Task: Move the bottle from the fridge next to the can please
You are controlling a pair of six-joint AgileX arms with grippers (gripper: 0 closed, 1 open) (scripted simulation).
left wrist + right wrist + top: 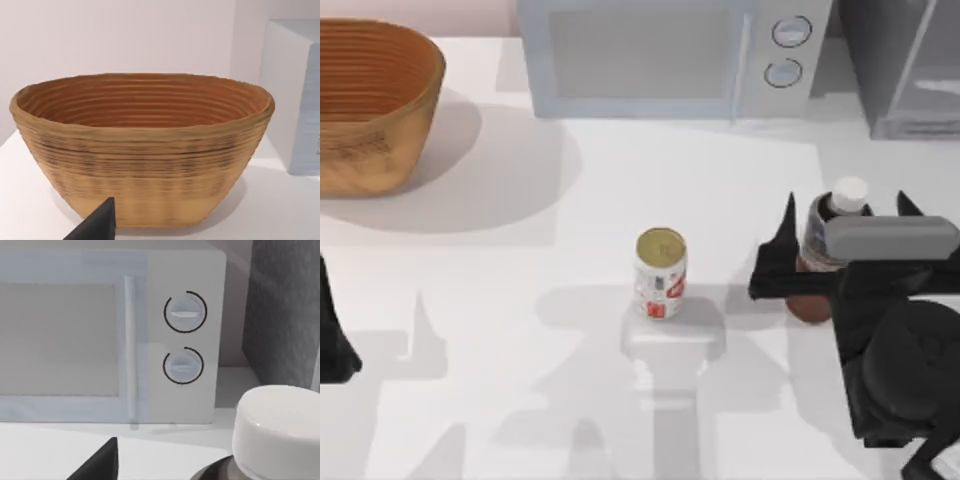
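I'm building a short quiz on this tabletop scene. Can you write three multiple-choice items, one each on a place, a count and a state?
1. Where is the bottle?
A. inside the fridge
B. on the table, right of the can
C. in the basket

2. How many round knobs does the microwave have?
A. one
B. two
C. four

3. How does the can stand?
A. upright
B. on its side
C. upside down in the basket

Answers:
1. B: the top view shows it out on the table at the right claw, apart from the can.
2. B: two knobs, one above the other, in the right wrist view.
3. A: its gold top faces up.
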